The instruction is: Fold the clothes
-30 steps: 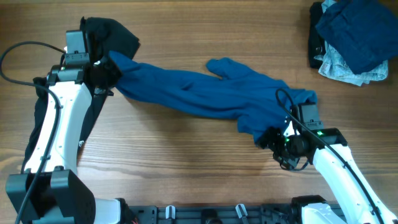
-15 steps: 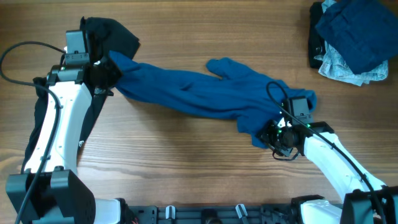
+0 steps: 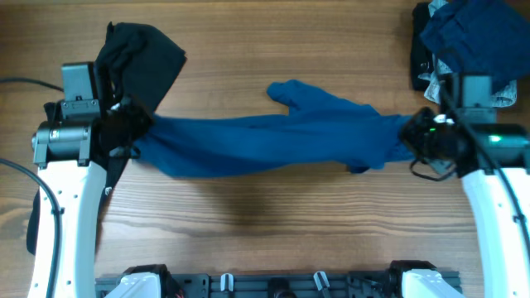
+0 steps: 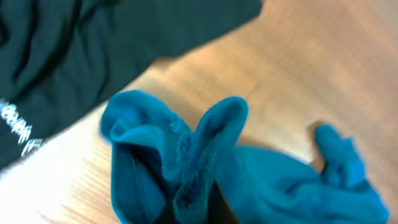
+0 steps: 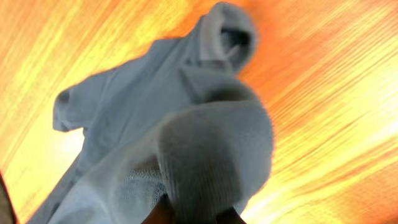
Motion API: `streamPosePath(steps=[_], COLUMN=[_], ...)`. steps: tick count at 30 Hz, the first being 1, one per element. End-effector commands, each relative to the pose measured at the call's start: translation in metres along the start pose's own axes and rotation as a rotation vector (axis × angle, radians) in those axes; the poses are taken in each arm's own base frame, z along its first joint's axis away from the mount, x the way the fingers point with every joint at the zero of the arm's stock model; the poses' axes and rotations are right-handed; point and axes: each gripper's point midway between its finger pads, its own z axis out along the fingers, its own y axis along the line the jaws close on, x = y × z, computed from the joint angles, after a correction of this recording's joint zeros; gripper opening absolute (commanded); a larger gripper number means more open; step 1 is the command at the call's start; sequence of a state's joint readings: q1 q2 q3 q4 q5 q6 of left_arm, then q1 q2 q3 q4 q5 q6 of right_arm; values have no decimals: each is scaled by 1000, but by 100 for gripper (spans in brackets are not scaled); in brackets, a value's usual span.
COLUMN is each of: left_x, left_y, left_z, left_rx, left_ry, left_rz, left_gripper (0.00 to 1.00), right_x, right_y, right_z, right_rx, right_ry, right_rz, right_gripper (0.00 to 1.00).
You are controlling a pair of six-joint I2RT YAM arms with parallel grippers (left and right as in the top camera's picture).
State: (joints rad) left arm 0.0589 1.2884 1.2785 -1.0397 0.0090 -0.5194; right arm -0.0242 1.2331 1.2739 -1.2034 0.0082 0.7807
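The teal-blue shirt (image 3: pixel 281 141) hangs stretched in a long band between my two grippers, with one sleeve (image 3: pixel 290 93) sticking out toward the far side. My left gripper (image 3: pixel 139 132) is shut on its left end, where the bunched teal cloth (image 4: pixel 186 155) rises out of the jaws (image 4: pixel 193 208). My right gripper (image 3: pixel 412 139) is shut on the right end. In the right wrist view the shirt (image 5: pixel 186 124) looks washed-out grey and fills the space over that gripper (image 5: pixel 193 214). A black garment (image 3: pixel 141 58) with white lettering (image 4: pixel 18 130) lies at the far left.
A heap of navy and pale-denim cloth (image 3: pixel 468 41) sits at the far right corner, just behind my right arm (image 3: pixel 497 190). Bare wooden table (image 3: pixel 265 223) runs along the near side. My left arm (image 3: pixel 66 199) stands along the left edge.
My right gripper has shut on the shirt's right end and carried it right and away. The left gripper shifted slightly nearer. The shirt has gone from a slanting band to a straighter, more level one.
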Motion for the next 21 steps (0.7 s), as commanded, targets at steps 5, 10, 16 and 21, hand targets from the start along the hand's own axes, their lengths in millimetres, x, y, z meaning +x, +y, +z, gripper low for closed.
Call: streamPosePath(steps=[5, 10, 16, 21], left_x=[55, 90, 98, 67], left_y=[9, 15, 22, 14], left_z=[-6, -15, -20, -11], left_rx=[-102, -164, -197, -187], left_ry=[180, 293, 326, 174], left_rz=[-25, 29, 49, 56], left_gripper=[4, 4, 74, 97], right_x=[-7, 17, -6, -36], right_y=[-36, -53, -66, -26], right_z=[-37, -41, -47, -59], right_rx=[68, 141, 226, 54], right_ry=[40, 135, 22, -93], right_rz=[27, 21, -44, -179], right_gripper=[10, 11, 94, 100])
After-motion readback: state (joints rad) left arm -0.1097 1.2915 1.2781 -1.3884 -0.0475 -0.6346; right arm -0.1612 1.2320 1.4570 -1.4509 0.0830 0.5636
